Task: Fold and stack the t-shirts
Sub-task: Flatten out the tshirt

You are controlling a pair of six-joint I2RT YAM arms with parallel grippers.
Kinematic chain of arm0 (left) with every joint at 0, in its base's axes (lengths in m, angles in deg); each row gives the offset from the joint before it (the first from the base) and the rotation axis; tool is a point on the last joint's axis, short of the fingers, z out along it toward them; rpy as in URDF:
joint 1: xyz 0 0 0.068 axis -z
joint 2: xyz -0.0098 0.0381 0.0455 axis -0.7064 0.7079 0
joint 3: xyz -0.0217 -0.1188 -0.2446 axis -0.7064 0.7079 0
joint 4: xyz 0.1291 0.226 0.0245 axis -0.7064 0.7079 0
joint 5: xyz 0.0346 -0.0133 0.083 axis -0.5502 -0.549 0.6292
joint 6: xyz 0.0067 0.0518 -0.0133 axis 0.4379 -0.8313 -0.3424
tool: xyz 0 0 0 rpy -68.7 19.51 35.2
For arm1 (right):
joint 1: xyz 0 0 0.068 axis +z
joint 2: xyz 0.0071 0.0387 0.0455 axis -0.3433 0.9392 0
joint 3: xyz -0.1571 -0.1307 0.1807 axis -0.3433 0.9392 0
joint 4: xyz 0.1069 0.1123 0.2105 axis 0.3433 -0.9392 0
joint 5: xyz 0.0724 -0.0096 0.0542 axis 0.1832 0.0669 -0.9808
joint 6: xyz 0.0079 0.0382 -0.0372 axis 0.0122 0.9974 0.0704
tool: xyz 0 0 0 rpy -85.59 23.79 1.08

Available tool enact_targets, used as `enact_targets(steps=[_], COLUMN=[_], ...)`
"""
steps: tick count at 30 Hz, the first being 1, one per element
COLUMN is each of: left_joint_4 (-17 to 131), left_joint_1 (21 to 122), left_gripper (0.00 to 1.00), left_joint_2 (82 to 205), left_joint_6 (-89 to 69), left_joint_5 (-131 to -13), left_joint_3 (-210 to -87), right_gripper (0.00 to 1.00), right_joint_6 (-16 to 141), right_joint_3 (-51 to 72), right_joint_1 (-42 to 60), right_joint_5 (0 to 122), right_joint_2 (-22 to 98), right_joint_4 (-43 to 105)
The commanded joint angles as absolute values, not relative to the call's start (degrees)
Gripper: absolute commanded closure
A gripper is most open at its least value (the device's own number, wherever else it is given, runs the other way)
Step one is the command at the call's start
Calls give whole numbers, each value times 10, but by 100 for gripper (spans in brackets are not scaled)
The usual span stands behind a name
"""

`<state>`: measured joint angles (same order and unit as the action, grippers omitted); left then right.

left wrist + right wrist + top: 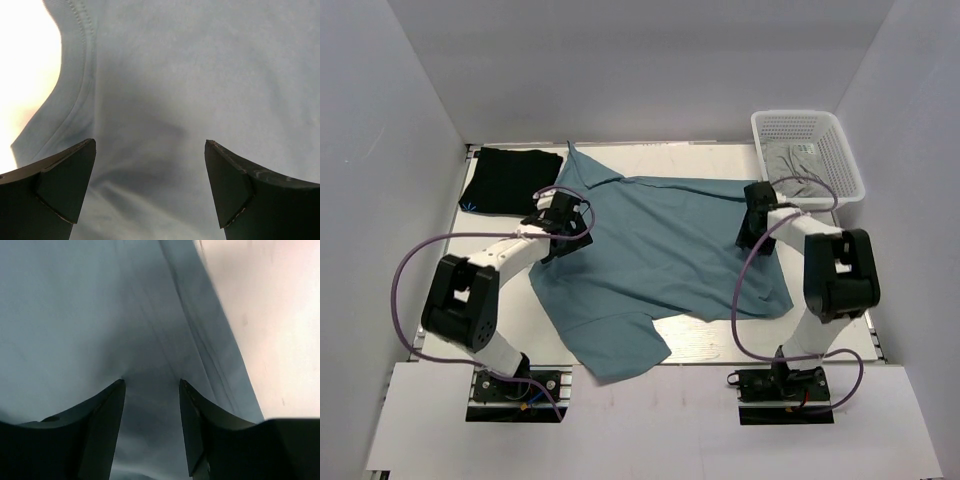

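Across the table lies the teal shirt, spread open, soft, light and limp; we judge a pinch at an edge on each side holds it best. Our left gripper hangs wide open just above its left stitched edge. Our right gripper stands narrower over its right hem, and we cannot tell whether it has cloth.

Right end effector jaws apart over teal t-shirt; table at right.

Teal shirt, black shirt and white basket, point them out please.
teal shirt [670,235], top view, middle of its body.
black shirt [505,180], top view, centre of the folded cloth.
white basket [798,125], top view, its far mesh wall.
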<state>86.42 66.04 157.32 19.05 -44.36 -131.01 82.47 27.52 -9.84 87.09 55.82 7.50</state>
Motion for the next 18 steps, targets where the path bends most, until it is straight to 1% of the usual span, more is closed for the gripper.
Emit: enact_targets(steps=[1,2,6,7,8,12,16,18], left_joint_4=[844,844,844,844,844,815,810,810], left_joint_1=[659,659,659,659,653,653,653,653], left_gripper=[0,0,0,0,0,0,0,0], left_joint_2=[1597,1613,1651,1658,1664,1678,1697,1702], left_joint_6=[173,173,173,173,173,173,168,168], left_joint_5=[-417,-411,-396,-396,-391,-386,-366,-359], left_joint_3=[-1333,-1338,-1351,-1351,-1351,-1344,-1338,-1343], right_gripper=[46,46,100,100,100,100,100,100], right_joint_6=[840,840,845,852,864,880,887,894], right_joint_3=[227,222,203,197,194,151,140,131], right_joint_1=[-97,-98,-95,-96,-95,-93,-91,-89], right_joint_5=[902,902,909,921,963,995,986,964], right_joint_2=[616,633,650,648,639,616,557,526], right_joint_4=[78,72,69,67,55,1,-20,-54])
